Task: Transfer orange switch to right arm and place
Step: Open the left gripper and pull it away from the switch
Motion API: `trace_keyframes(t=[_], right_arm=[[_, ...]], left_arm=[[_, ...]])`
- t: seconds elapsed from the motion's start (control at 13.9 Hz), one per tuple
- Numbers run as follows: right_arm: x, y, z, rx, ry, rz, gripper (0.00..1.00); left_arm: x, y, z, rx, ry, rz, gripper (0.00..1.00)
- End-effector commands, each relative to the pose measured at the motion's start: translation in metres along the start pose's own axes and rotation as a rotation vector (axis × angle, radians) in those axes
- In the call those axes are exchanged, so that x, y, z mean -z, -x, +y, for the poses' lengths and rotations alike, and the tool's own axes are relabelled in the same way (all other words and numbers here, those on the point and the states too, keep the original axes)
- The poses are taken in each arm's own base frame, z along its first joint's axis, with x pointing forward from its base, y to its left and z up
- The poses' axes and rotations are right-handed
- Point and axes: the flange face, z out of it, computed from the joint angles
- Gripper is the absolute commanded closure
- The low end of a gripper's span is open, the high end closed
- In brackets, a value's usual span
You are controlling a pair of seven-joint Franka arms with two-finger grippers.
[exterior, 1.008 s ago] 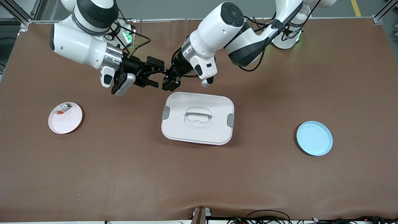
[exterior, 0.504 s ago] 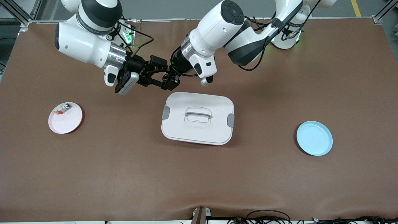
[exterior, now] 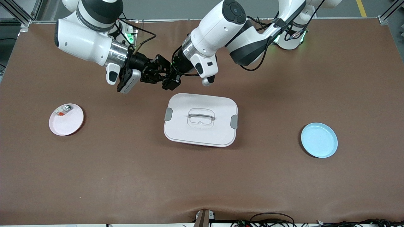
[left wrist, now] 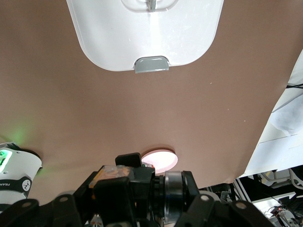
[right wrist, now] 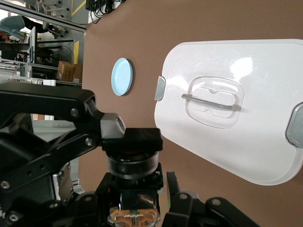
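From the front, your left pincer [exterior: 170, 82] and right pincer [exterior: 157, 73] meet in the air above the tabletop [exterior: 284, 78], just past the white box [exterior: 200, 119].

The left wrist view shows the orange switch.

In the right wrist view I cannot tell who pinches it.

The handover looks half done; placing is left, maybe on the pink plate [exterior: 71, 124].
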Motion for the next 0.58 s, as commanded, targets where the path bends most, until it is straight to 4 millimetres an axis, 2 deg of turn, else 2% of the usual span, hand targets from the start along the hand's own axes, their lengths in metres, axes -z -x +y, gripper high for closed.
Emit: trace_keyframes(t=[0.0,0.07,0.14,0.22,0.29,0.5], right_arm=[[0.0020,0.0005,0.0043,-0.010,-0.008,0.008,0.69],[0.0028,-0.0001,0.0030,-0.008,-0.009,0.010,0.81],[0.0035,-0.0005,0.0018,0.003,-0.011,0.011,1.00],[0.0043,-0.0011,0.0005,0.002,-0.012,0.012,1.00],[0.0051,-0.0017,-0.0008,0.000,-0.013,0.014,1.00],[0.0060,-0.0029,0.0002,0.004,-0.013,0.017,1.00]], left_arm=[[0.0086,0.0089,0.0008,0.002,0.008,-0.026,0.95],[0.0091,0.0101,0.0000,-0.003,0.009,-0.025,0.95],[0.0077,0.0083,0.0010,-0.004,0.009,-0.023,0.90],[0.0086,0.0088,0.0009,-0.009,0.011,-0.022,0.82],[0.0094,0.0093,0.0008,-0.014,0.014,-0.019,0.81],[0.0120,0.0107,0.0006,-0.048,0.033,0.002,0.51]])
